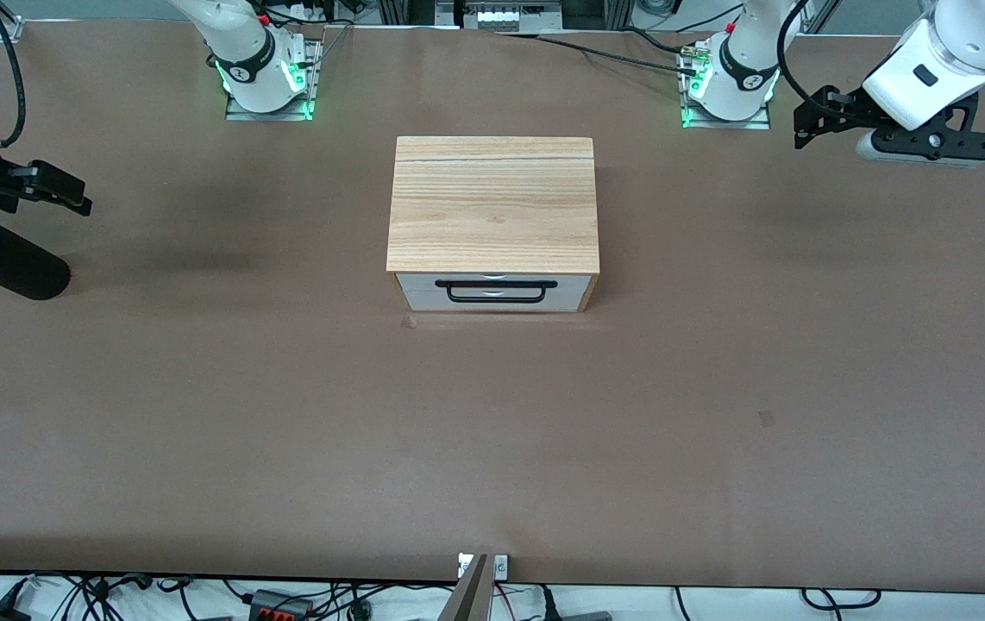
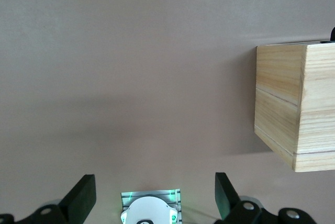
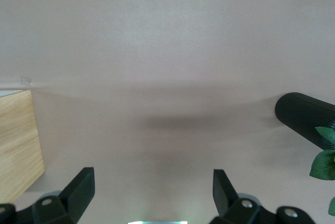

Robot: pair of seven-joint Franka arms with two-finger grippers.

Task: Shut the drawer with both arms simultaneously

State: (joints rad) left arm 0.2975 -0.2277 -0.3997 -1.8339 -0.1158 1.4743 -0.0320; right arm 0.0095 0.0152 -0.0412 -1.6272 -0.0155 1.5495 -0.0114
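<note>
The light oak-grain cabinet point(image 1: 492, 203) stands mid-table. The drawer point(image 1: 492, 293) shows only its white front panel and black wire handle point(image 1: 496, 291), about flush with the cabinet's front. My left gripper point(image 1: 807, 119) hangs open and empty in the air over the table near the left arm's base, well apart from the cabinet. Its wrist view point(image 2: 154, 192) shows a cabinet side point(image 2: 293, 114). My right gripper point(image 1: 70, 194) hangs open and empty over the right arm's end of the table. Its wrist view point(image 3: 152, 187) shows a cabinet corner point(image 3: 18, 148).
A black ribbed cylinder point(image 1: 9, 267) stands at the right arm's end of the table, also in the right wrist view point(image 3: 306, 119), with green leaves point(image 3: 324, 164) beside it. The arm bases point(image 1: 268, 82) point(image 1: 730, 86) stand along the table's back edge. Brown table point(image 1: 492, 448) surrounds the cabinet.
</note>
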